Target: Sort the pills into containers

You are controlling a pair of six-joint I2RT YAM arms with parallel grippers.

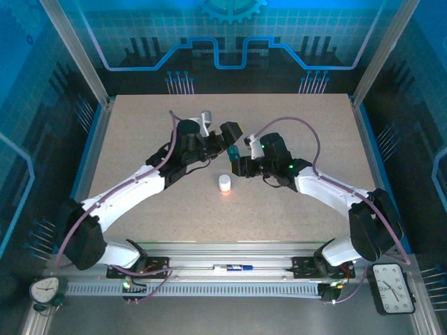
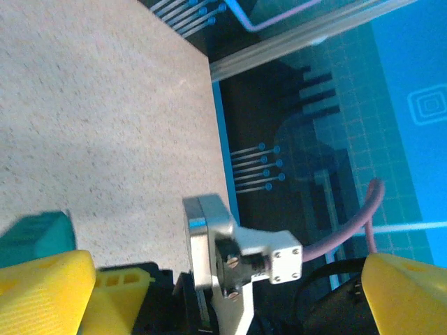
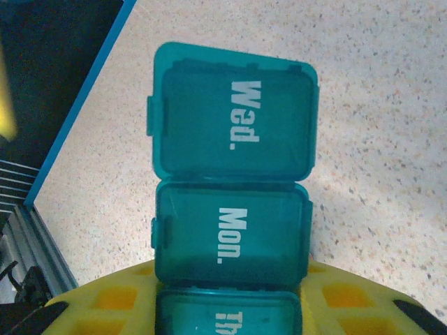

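Overhead, both arms are reaching in from the near corners and meeting above the middle of the counter. The left tool and the right tool are sitting almost nose to nose, and the teal pill box is showing as just a small patch between them. A white-capped bottle is standing upright on the near side, apart from both tools. The overhead view is not giving us the lids, but the right wrist camera is: they are reading "Wed.", "Mon." and a cut-off "Th". The strip is pointing straight out from the tool. The yellow fingers are pressing in on either side of the "Th" compartment, so the right tool is clamping the box. The box is not touching the counter. In the left wrist view the yellow fingers are standing far apart at the bottom corners, so that tool is gaping wide and gripping nothing. A teal corner of the box is peeking just above the left-hand finger, and a silver bracket is sitting in the gap. The left arm is stretching in one long diagonal. The right arm is bending at its black elbow and angling its forearm inward.
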